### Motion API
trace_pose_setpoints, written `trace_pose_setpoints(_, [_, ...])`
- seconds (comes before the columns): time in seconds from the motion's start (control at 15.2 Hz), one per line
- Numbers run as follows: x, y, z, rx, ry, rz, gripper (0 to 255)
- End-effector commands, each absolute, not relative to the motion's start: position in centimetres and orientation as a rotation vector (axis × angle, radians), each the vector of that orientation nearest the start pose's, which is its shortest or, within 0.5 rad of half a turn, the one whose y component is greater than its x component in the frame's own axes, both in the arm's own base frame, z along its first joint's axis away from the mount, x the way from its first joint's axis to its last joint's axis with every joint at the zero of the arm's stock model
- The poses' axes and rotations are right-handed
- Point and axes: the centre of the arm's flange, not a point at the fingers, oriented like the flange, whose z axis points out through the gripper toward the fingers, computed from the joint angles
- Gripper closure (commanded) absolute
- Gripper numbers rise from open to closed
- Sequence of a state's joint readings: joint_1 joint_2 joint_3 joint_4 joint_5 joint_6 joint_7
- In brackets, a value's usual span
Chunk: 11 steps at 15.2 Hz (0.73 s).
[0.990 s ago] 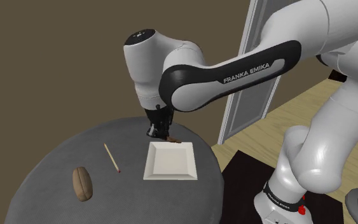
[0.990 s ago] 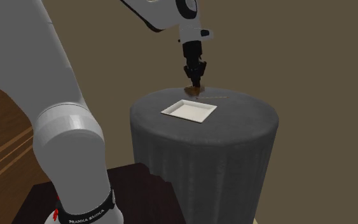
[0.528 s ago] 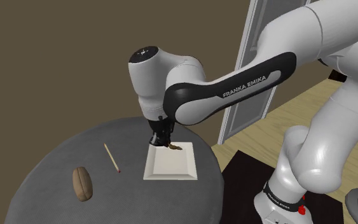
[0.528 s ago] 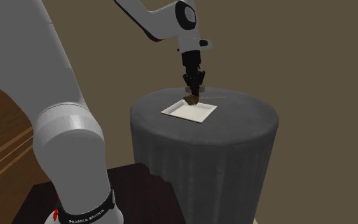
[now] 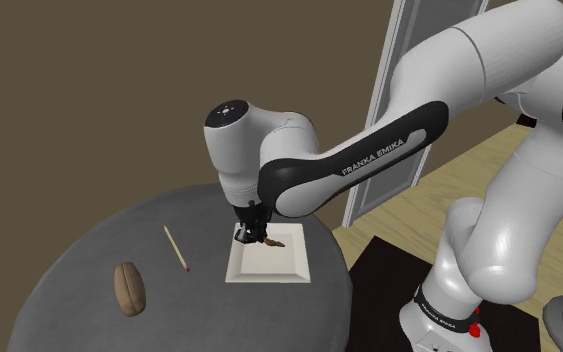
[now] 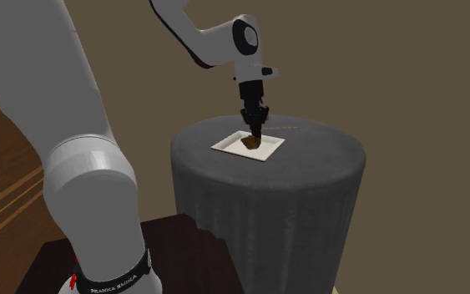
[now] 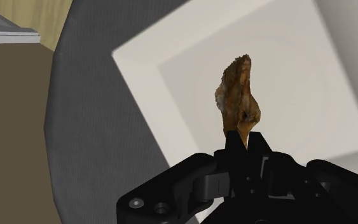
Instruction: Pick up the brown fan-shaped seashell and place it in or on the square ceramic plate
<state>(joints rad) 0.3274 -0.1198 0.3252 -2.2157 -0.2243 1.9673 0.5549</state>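
Note:
My black gripper (image 7: 242, 141) is shut on the narrow end of a brown fan-shaped seashell (image 7: 238, 95), which sticks out past the fingertips. The shell hangs over the inside of the white square plate (image 7: 171, 83). In the shoulder view the gripper (image 5: 249, 236) stands over the plate (image 5: 269, 268) with the shell (image 5: 274, 243) at its tip. In the second exterior view the gripper (image 6: 255, 132) holds the shell (image 6: 250, 144) low over the plate (image 6: 229, 145); I cannot tell if the shell touches it.
The plate lies on a round table with a dark grey cloth (image 5: 89, 260). A thin wooden stick (image 5: 176, 247) and a brown oval object (image 5: 128, 287) lie at the shoulder view's left of the plate. A pale door (image 5: 394, 120) stands behind the table.
The gripper carried the shell from the table's far side, behind the plate, forward and down over the plate. It stayed shut on the shell throughout.

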Motion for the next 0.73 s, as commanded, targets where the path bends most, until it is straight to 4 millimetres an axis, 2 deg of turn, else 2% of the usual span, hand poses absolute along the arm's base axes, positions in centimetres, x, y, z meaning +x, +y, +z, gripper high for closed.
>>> trace_pose_setpoints(0.0, [39.79, 28.88, 41.29, -3.399, -0.33, -0.039, 255])
trace_pose_setpoints(0.4, [39.79, 28.88, 41.29, -3.399, -0.33, -0.039, 255])
trace_pose_setpoints(0.46, [39.82, 28.89, 41.31, -3.399, -0.33, -0.039, 0])
trace_pose_setpoints(0.66, [39.81, 28.9, 41.31, -3.399, -0.33, -0.039, 0])
